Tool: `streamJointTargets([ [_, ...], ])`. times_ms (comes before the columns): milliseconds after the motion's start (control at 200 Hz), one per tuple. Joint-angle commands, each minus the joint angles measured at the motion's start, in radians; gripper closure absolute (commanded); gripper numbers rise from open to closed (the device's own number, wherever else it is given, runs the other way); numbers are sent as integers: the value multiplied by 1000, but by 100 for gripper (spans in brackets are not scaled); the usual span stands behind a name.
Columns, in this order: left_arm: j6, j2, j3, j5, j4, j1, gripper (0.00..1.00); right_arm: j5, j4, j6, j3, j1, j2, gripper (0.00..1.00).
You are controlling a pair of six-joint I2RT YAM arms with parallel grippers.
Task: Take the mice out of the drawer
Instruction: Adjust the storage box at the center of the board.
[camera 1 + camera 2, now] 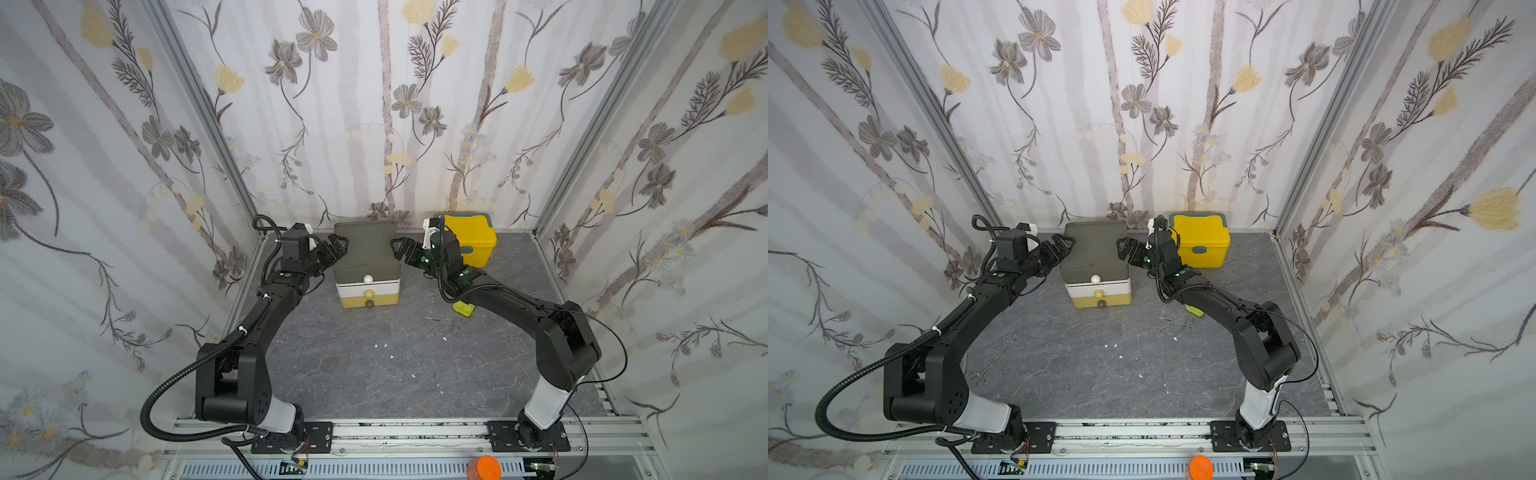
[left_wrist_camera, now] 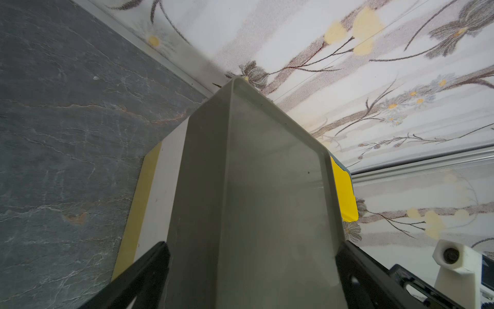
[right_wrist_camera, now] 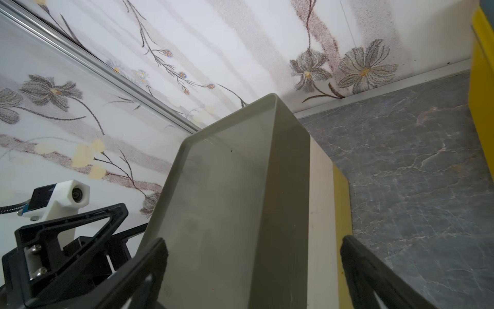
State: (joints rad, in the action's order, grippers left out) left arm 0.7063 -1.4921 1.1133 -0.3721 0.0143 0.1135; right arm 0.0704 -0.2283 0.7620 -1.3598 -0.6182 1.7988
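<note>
My left gripper [image 1: 341,248] and right gripper [image 1: 397,249] both gape wide at opposite sides of the fully shut three-drawer cabinet [image 1: 366,253] at the back of the table [image 1: 374,365], the mice hidden from me

Left fingers [image 1: 337,243], right fingers [image 1: 400,245] spread (wide).

Grey tbl [image 1: 353,374], drawers [image 1: 365,249], yel. box [image 1: 478,245], pillbox [image 1: 464,308], scissors [image 1: 444,322]

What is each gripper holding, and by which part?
Nothing appears held. The left gripper and right gripper stand open, each straddling an upper side edge of the drawer unit; contact cannot be told.
</note>
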Motion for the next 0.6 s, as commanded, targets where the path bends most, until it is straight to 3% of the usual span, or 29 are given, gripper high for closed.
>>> streamJointTargets([
  [0, -22, -16, 19, -42, -5, 13, 0, 30, 23, 1, -54, -6, 39, 1],
  [285, -10, -3, -7, -69, -10, 35, 1, 107, 91, -24, -162, -15, 109, 1],
  [600, 52, 126, -123, -85, 27, 89, 2, 194, 148, -62, -207, -20, 123, 1],
])
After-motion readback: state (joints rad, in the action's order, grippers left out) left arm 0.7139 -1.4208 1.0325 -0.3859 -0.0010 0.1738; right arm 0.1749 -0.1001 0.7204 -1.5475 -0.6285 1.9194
